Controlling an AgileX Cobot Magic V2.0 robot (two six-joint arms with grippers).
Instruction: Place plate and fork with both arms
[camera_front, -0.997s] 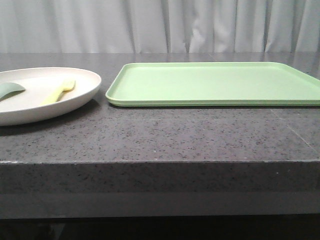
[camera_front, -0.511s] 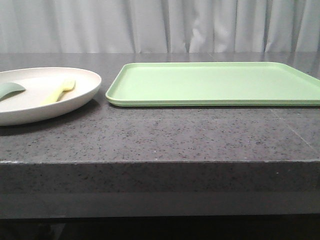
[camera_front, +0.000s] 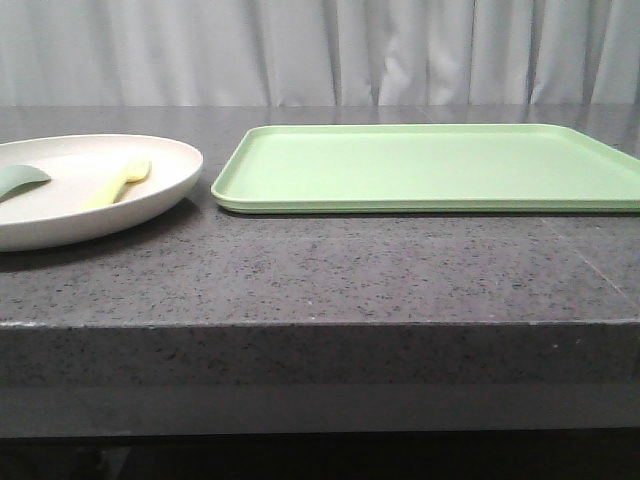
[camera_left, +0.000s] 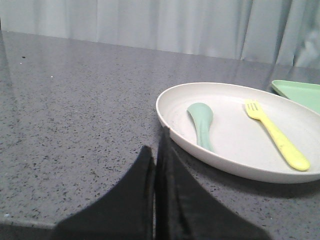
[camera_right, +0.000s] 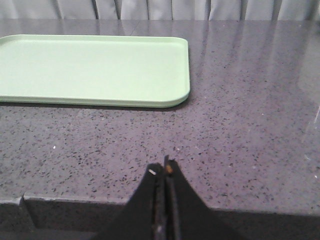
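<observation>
One round off-white matte plate (camera_front: 160, 185), one small pale yellow plastic fork (camera_left: 277, 135), one muted grey-green spoon-shaped utensil (camera_left: 201, 122), one flat light green rectangular tray (camera_front: 430, 165)

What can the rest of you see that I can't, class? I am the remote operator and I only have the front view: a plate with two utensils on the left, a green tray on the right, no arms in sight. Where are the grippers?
Observer: The left gripper sits low over the table, close to the near rim of the plate, fingers pressed together.
Operator: And the right one?
Observer: The right gripper is also shut, near the table's front edge, apart from the tray.
Operator: Which way does the fork point?
Observer: The fork lies flat in the plate, tines towards the curtain, beside the green spoon, not touching it.
</observation>
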